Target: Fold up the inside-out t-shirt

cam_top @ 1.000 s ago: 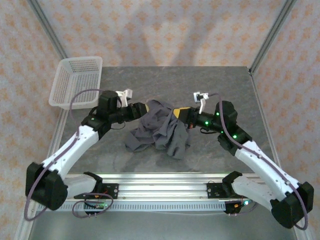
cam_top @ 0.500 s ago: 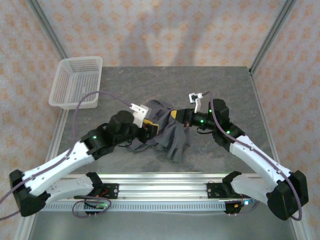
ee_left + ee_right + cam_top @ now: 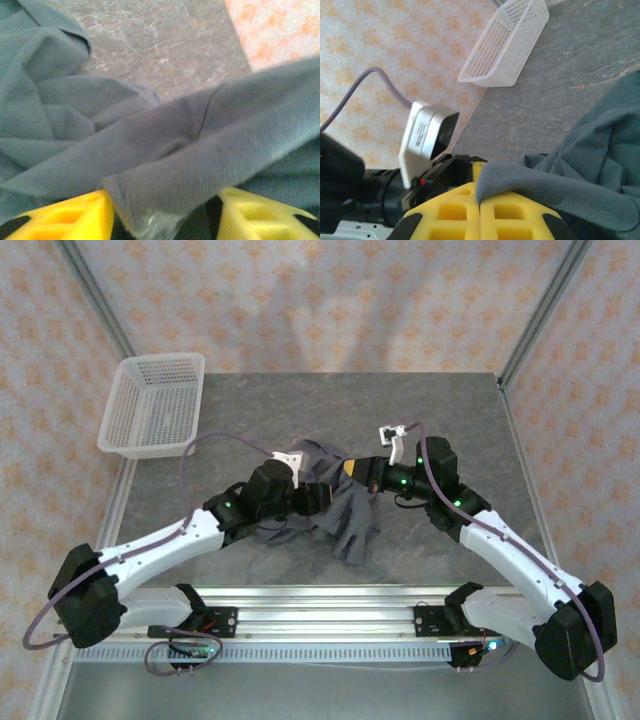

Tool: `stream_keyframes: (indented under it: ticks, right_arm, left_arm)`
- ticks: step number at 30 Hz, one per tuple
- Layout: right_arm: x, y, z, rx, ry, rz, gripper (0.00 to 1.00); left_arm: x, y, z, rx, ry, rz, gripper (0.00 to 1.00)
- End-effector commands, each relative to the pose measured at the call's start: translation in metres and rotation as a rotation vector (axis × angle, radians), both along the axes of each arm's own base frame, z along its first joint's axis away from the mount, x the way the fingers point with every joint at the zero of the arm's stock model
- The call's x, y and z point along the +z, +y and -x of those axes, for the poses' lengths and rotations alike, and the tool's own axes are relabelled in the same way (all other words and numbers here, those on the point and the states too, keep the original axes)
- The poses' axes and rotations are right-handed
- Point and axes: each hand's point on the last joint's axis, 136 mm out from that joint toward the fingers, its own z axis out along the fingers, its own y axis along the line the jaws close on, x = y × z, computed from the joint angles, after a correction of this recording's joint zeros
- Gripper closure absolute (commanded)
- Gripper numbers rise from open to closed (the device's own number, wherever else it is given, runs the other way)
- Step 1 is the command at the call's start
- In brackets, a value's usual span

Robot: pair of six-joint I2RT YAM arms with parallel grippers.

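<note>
The inside-out t-shirt (image 3: 345, 515) lies crumpled in a dark grey heap at the middle of the table. My right gripper (image 3: 352, 470) is at the heap's top edge. In the right wrist view its yellow fingers (image 3: 450, 212) press together, and this right gripper (image 3: 480, 197) pinches a rolled edge of the t-shirt (image 3: 560, 182). My left gripper (image 3: 312, 496) reaches into the heap from the left. In the left wrist view its yellow fingers (image 3: 75, 215) stand apart, and a thick fold of the t-shirt (image 3: 200, 165) lies between the jaws of the left gripper (image 3: 165, 212), with a dark gap beside the right finger.
A white mesh basket (image 3: 150, 405) stands at the table's back left corner and also shows in the right wrist view (image 3: 507, 45). The grey stone-patterned table (image 3: 450, 410) has patterned walls behind and to the sides. The left arm's wrist camera (image 3: 427, 132) sits close in front of my right fingers.
My left arm has swung from the shirt's upper left toward its middle, reaching deeper into the heap. The right gripper moved slightly lower, still holding the cloth.
</note>
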Motion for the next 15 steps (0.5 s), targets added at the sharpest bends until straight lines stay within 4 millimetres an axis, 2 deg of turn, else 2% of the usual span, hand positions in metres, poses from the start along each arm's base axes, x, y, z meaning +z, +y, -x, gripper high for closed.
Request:
stream_keyframes:
  ticks: [1, 4, 8, 13, 15]
  right_arm:
    - [0.020, -0.002, -0.004, -0.017, -0.054, -0.018, 1.00]
    - [0.019, -0.004, -0.004, -0.023, -0.055, -0.018, 1.00]
    - [0.013, -0.007, -0.006, -0.049, -0.049, -0.001, 1.00]
    - [0.002, -0.014, -0.010, -0.084, -0.041, 0.019, 1.00]
    - [-0.008, -0.023, -0.016, -0.111, -0.027, 0.030, 1.00]
  left_arm:
    - [0.014, -0.013, -0.014, 0.010, 0.042, 0.213, 0.62]
    - [0.022, -0.017, -0.017, 0.006, 0.038, 0.258, 0.80]
    - [0.035, -0.018, -0.017, -0.004, 0.025, 0.268, 0.95]
    - [0.051, -0.014, -0.013, -0.017, 0.012, 0.291, 1.00]
    - [0.061, -0.009, -0.011, -0.019, -0.001, 0.306, 1.00]
